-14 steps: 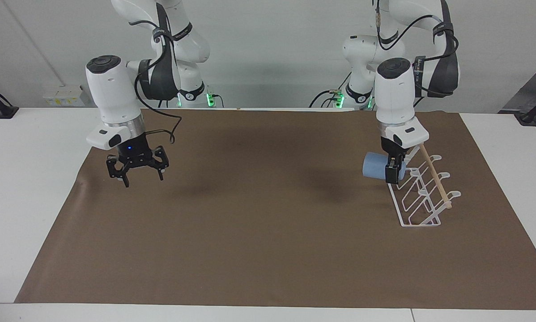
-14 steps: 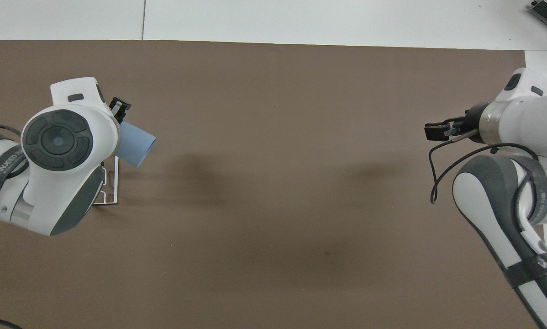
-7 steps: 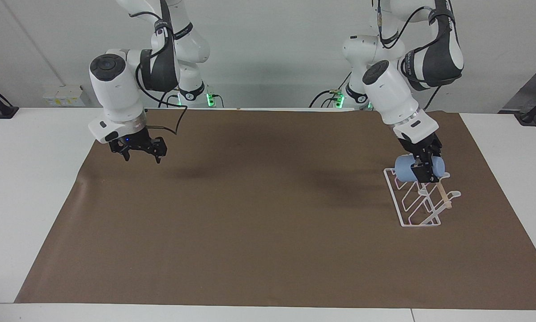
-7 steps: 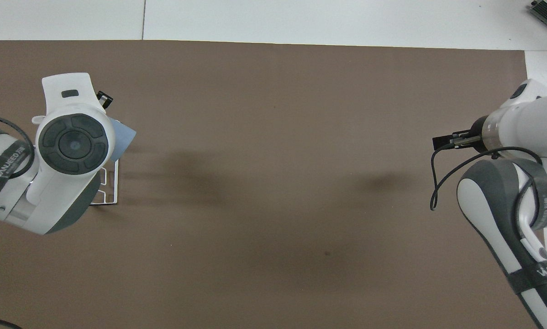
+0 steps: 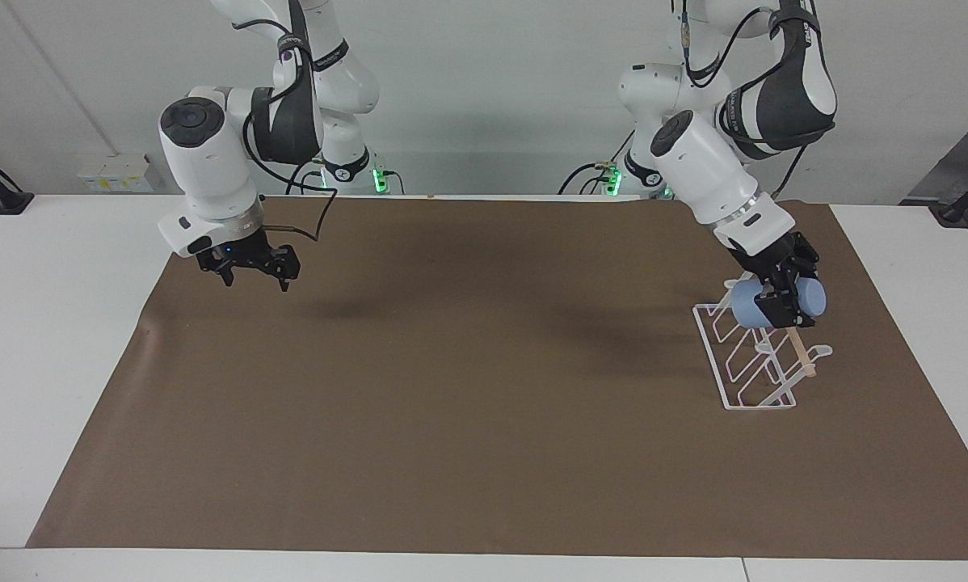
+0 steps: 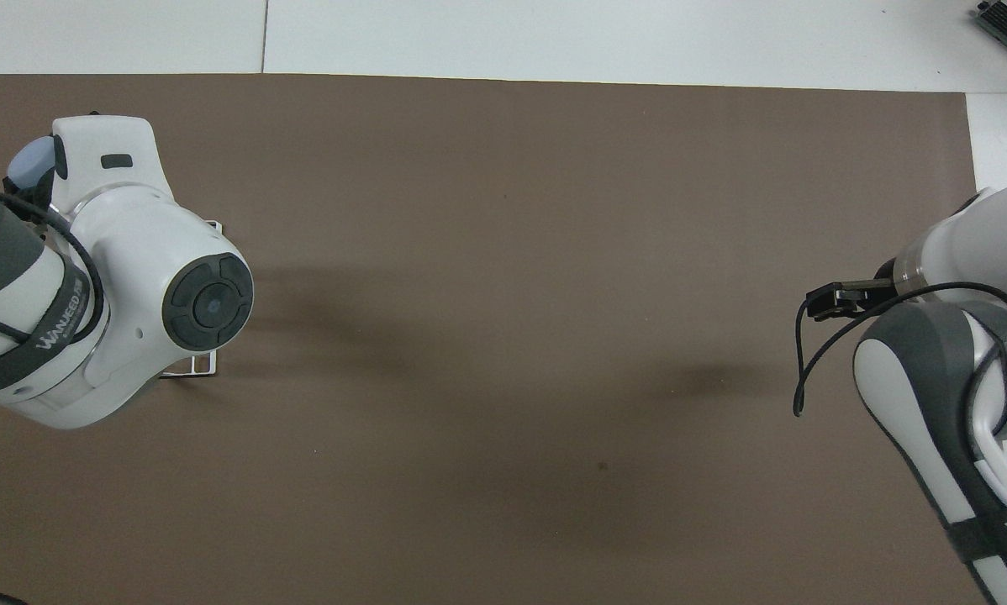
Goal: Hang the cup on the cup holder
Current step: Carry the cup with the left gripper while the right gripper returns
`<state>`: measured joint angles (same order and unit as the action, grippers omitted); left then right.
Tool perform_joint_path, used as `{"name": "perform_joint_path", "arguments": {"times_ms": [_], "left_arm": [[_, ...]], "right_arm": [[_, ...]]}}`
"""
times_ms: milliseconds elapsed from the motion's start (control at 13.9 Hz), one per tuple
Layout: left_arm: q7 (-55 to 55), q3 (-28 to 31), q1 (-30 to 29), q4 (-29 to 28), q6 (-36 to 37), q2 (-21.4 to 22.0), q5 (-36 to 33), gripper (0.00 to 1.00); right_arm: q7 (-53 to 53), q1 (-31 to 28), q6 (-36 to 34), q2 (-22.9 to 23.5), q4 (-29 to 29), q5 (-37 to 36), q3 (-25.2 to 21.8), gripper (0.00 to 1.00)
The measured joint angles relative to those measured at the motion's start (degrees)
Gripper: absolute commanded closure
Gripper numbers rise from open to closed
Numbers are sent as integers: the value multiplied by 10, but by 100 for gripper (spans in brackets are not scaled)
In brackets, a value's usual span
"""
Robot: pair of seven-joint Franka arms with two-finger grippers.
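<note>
Since the last frame the left end effector swung the cup over the cup holder, at the left arm's end of the worktop. Facing view: cup sideways, clamped, at the rack's top; prong contact unclear. Right end effector waits, open and empty. Overhead view: left arm hides most of the rack; only a sliver of cup shows.

cup holder sole obstacle, brown mat open
</note>
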<state>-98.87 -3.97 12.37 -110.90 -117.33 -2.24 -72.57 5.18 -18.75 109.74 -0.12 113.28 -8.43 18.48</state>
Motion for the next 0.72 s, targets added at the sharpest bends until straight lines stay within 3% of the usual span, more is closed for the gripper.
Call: {"name": "perform_joint_path", "arguments": {"times_ms": [432, 719], "left_arm": [[-27, -3, 1, -28, 0, 0, -45, 100], [-76, -2, 0, -58, 0, -2, -69, 100]], "right_arm": [[-13, -21, -2, -2, -1, 34, 0, 0], [-31, -20, -3, -19, -33, 50, 4, 0]]}}
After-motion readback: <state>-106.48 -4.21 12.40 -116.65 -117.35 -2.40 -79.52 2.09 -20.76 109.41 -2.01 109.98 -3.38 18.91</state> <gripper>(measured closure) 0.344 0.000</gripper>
